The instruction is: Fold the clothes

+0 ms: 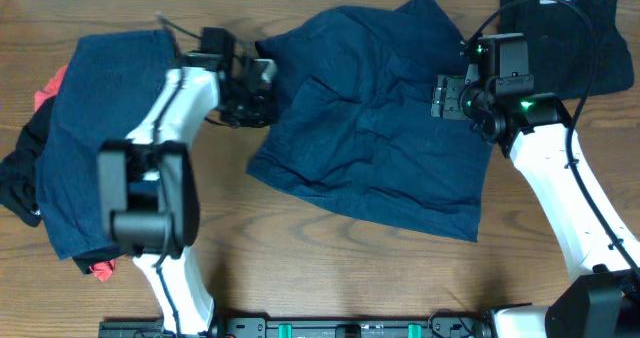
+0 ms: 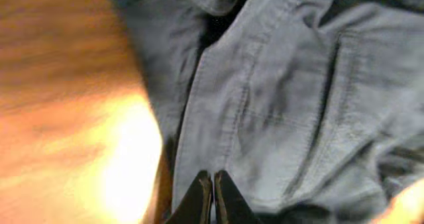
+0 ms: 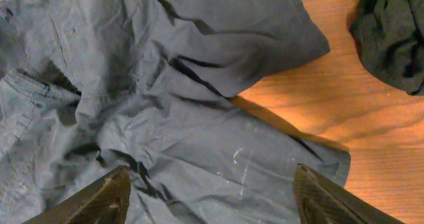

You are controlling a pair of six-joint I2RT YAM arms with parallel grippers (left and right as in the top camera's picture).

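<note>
Crumpled navy-blue fabric shorts [image 1: 375, 118] lie spread across the middle of the brown wooden surface [image 1: 300, 268]. The left end effector [image 2: 212, 179] is closed at their left edge. The right end effector [image 3: 212, 171] hovers above them, fingers wide apart.

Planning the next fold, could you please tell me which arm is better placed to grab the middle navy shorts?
Right, probably: the right pincer hangs open over the navy shorts, whereas the left pincer is shut at their edge.
</note>
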